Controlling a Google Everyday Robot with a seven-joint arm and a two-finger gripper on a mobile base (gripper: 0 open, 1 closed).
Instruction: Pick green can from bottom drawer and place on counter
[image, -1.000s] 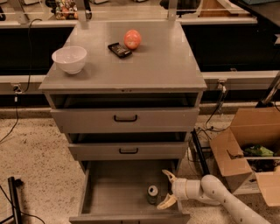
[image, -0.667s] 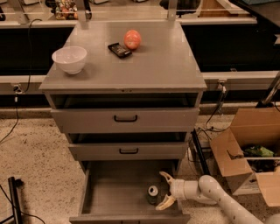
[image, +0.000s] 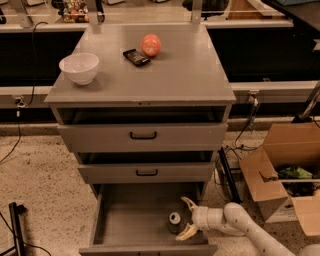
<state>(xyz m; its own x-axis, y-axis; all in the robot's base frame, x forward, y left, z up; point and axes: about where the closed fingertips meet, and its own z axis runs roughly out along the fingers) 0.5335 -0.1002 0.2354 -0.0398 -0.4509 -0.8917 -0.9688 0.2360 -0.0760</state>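
Now, pincer (image: 182, 218) (spread) beside green can (image: 174, 222)

White arm (image: 241, 220) outstretched, claw (image: 183, 218) low, fingers apart

Green can (image: 174, 222) in drawer (image: 131, 219) beside pincer (image: 187, 218)

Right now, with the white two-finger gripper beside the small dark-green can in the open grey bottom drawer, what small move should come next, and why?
Probably ease the white two-finger gripper slightly closer to the small dark-green, silver-topped can. Its fingers stand open, and the can stands upright on the floor of the grey bottom drawer just at their tips, not yet fully between them.
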